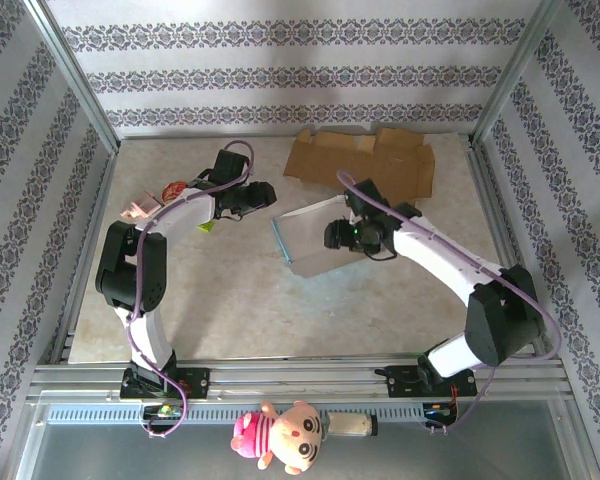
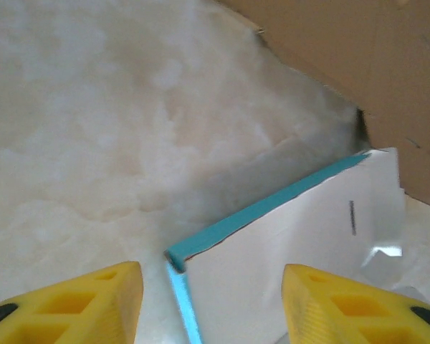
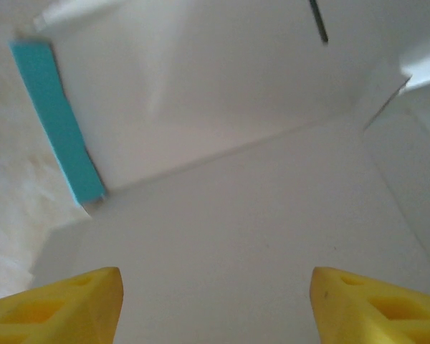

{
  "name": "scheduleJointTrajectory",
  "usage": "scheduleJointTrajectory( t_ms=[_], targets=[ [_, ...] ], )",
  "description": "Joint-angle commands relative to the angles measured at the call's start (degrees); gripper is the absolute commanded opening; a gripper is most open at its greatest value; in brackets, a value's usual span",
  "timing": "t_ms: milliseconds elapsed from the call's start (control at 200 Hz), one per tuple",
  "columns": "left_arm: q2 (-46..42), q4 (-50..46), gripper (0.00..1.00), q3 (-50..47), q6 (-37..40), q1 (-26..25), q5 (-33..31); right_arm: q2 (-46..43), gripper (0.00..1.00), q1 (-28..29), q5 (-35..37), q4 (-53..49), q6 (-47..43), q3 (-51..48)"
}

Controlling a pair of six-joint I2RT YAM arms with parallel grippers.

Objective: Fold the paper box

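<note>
The paper box is a white, partly folded sheet with teal edges, lying mid-table with one panel raised. My left gripper hovers just left of it, open. In the left wrist view the yellow fingertips stand wide apart, and the box's teal-edged corner lies just ahead, between their lines. My right gripper is over the box's right part. In the right wrist view it is open above a flat white panel, with a raised wall and a teal flap beyond. Nothing is held.
A flattened brown cardboard sheet lies at the back, behind the box. Small toys sit at the left by the left arm. A plush doll rests on the front rail. Metal frame posts and patterned walls close in the table.
</note>
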Motion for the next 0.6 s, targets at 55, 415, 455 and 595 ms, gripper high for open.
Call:
scheduleJointTrajectory(
  t_ms=[55,415,455,595],
  targets=[
    [0.5,-3.8,0.65,0.8,1.6,-0.2,4.5,-3.3,0.68,1.8,5.6,4.6,1.1,-9.7],
    [-5.0,13.5,0.78,-7.6,-4.8,-0.6,16.4,1.2,0.68,3.9,8.1,14.5,2.5,-17.4],
    [-6.4,18.3,0.78,-10.0,-8.7,-0.8,17.4,1.8,0.67,4.4,9.4,16.5,2.9,-18.5],
    [-11.7,20.3,0.75,-14.9,-15.9,-2.9,12.8,4.0,0.65,6.3,13.8,25.3,3.7,-22.7]
  ],
)
